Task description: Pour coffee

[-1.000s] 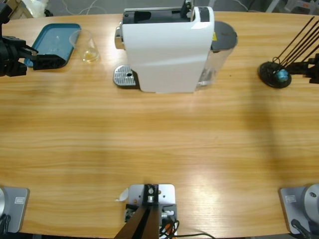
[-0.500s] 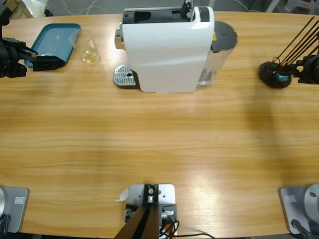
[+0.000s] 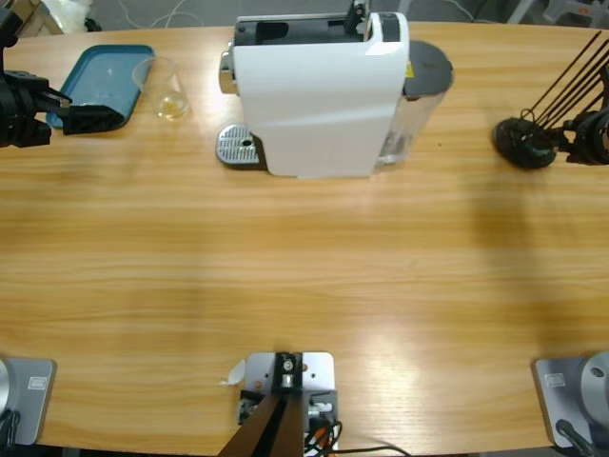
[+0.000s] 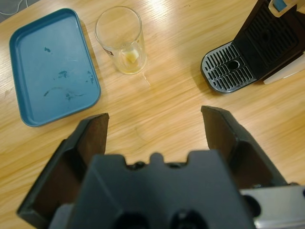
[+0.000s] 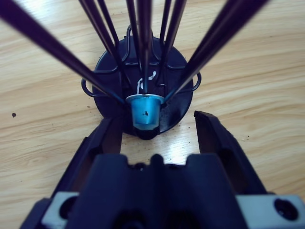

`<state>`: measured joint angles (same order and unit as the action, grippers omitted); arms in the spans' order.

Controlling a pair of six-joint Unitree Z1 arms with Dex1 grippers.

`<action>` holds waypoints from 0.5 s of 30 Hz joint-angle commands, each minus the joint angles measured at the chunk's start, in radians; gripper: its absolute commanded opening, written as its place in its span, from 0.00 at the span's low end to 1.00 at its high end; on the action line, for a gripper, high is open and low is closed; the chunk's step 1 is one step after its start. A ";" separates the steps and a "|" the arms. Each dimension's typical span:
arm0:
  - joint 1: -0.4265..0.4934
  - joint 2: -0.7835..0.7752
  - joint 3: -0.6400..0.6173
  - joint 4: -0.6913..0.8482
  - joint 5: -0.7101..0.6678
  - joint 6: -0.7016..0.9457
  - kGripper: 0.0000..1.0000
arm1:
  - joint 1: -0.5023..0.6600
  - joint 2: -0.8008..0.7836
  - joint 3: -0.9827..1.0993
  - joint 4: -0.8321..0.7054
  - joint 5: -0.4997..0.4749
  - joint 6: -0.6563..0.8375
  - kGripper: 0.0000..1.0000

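We see the coffee [image 4: 129, 58] as a thin pale yellowish pool at the bottom of a clear glass [image 3: 164, 88], which stands on the table [image 3: 304, 276] just beside the blue tray [image 3: 105, 69] and to one side of the white coffee machine [image 3: 319, 95]. The drip grate [image 3: 238, 146] under the machine's spout is bare.

Our left gripper [image 4: 153, 125] hangs over the table near the tray, its jaws spread wide with nothing between them; the glass lies ahead of it, apart. Our right gripper [image 5: 156, 125] is likewise released, its jaws parted on either side of a small blue capsule [image 5: 145, 110] that sits low in a black wire rack [image 3: 525, 143] at the far end of the table. The jaws do not touch the capsule.

We judge the glass to be light, rigid, smooth-walled and breakable, so a firm squeeze risks slipping or cracking it. The safest hold looks to be across the middle of its wall, kept upright so the liquid stays put. The capsule seems light and thin-walled; we would take it by its sides, below the rim, gently.
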<state>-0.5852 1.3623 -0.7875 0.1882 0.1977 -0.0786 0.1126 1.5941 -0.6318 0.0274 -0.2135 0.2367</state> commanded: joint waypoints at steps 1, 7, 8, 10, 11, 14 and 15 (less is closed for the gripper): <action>0.011 0.024 0.039 -0.015 -0.012 0.003 0.83 | -0.005 0.063 0.015 -0.014 0.030 0.004 0.62; 0.011 0.023 0.039 -0.015 -0.012 0.007 0.83 | 0.001 0.072 0.014 -0.019 0.039 0.004 0.52; 0.011 0.023 0.039 -0.015 -0.012 0.007 0.83 | 0.001 0.072 0.014 -0.020 0.039 0.003 0.50; 0.011 0.024 0.040 -0.015 -0.012 0.007 0.83 | 0.001 0.068 0.015 -0.020 0.037 0.003 0.50; 0.011 0.023 0.040 -0.015 -0.012 0.008 0.83 | 0.001 0.066 0.015 -0.020 0.035 0.003 0.40; 0.011 0.023 0.040 -0.016 -0.012 0.008 0.83 | 0.002 0.057 0.018 -0.021 0.028 0.001 0.21; 0.011 0.024 0.040 -0.016 -0.012 0.008 0.83 | 0.003 0.059 0.018 -0.022 0.027 0.001 0.13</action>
<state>-0.5851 1.3623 -0.7825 0.1850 0.1977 -0.0775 0.1126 1.6313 -0.6319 0.0162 -0.1903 0.2367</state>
